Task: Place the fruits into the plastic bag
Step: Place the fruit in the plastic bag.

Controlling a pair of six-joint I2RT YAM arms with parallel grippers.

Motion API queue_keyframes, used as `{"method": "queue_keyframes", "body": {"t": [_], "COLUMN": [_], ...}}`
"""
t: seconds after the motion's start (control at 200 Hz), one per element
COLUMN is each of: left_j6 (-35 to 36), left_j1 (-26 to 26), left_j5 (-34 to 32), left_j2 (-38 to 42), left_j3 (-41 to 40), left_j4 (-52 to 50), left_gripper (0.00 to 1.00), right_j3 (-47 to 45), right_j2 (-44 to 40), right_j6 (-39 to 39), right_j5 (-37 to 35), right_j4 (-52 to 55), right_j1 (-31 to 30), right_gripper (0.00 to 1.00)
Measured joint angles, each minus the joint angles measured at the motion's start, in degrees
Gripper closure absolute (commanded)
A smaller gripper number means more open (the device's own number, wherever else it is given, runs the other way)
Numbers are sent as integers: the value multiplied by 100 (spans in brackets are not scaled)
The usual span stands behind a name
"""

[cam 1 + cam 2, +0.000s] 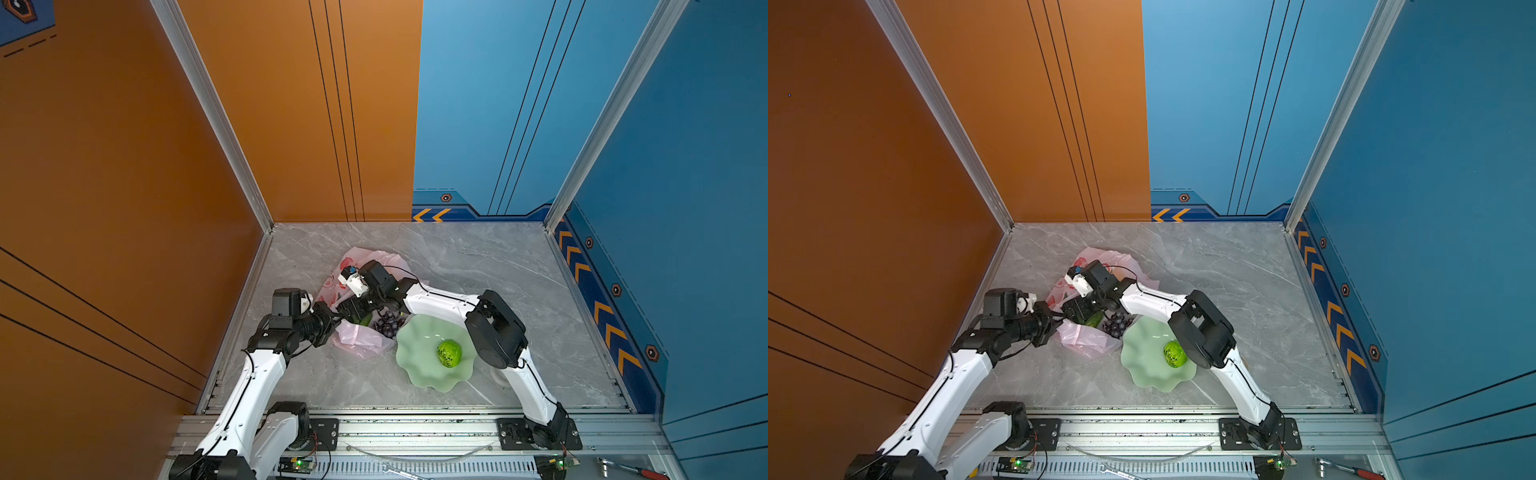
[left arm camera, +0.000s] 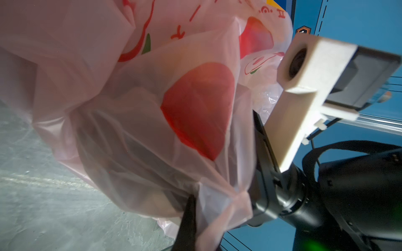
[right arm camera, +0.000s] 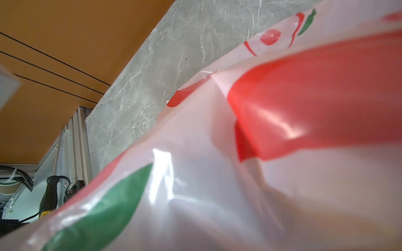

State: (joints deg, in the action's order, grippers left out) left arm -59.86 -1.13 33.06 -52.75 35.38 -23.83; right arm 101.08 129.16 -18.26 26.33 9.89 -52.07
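Plastic bag (image 3: pixel 217 195) close up, green ball (image 1: pixel 449 353) only overhead

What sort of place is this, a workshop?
Probably a robot test booth: a left arm and right arm mounted on an aluminium rail, an orange wall and blue wall around a marble-look tabletop, and a green ball on a plate beside a plastic bag.

One plastic bag (image 1: pixel 357 338), one plate (image 1: pixel 415 370), one green ball (image 1: pixel 449 353), one grape bunch (image 1: pixel 386 323), perhaps one green oblong fruit (image 1: pixel 1095 319)
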Motion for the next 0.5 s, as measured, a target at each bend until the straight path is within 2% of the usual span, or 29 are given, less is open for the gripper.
{"method": "queue_keyframes", "body": {"t": [0.501], "left_j6": [-9], "left_j1": [7], "left_j5": [9], "left_j2": [61], "left_j3": [0], "left_j4": [92], "left_gripper": [100], "right_j3": [0], "right_j2": [-74], "right_j6": [-4], "right_j5": [-101], "right_j4": [37], "right_j1": [31], "right_gripper": [0]}}
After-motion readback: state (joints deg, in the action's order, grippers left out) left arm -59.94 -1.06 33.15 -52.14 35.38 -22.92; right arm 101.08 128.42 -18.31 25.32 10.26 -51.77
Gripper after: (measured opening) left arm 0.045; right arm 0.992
